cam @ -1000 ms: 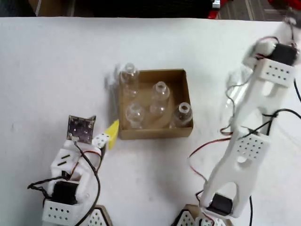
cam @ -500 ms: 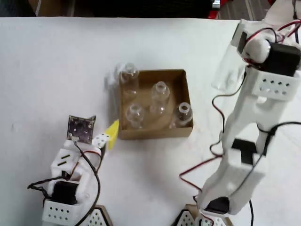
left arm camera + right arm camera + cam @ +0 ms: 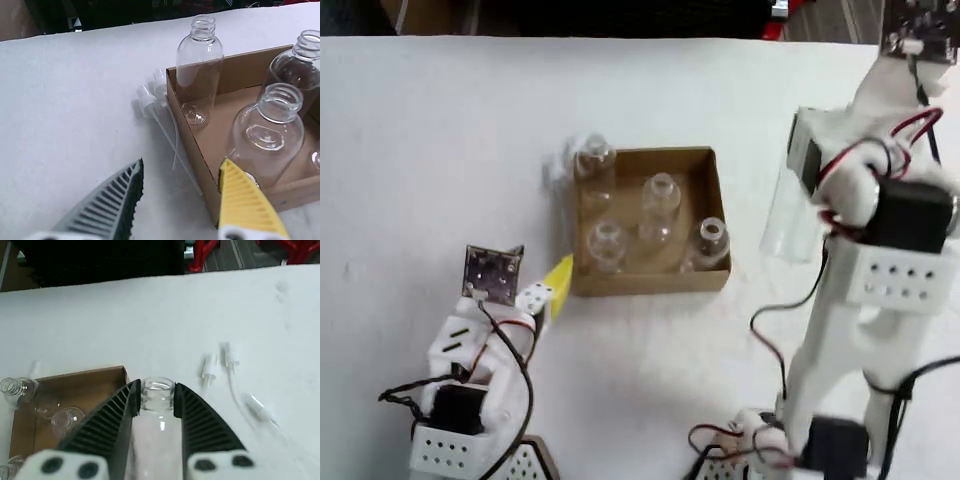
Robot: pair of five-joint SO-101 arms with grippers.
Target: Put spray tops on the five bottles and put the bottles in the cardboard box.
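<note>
The right claw point(image 3: 156, 386) is clenched on the neck of a clear plastic bottle point(image 3: 795, 215). It holds the bottle seemingly clear of the white counter point(image 3: 440, 130), at the right of the high view, beside the brown cardboard box point(image 3: 650, 283) at centre. The neck grip leaves the mouth bare, probably so a top can go on. Four uncapped clear bottles point(image 3: 660, 195) stand in the box, and white spray tops point(image 3: 220, 362) lie loose on the counter. The left claw point(image 3: 181, 164), released, sits by the box's lower-left corner, perhaps ready to assist.
</note>
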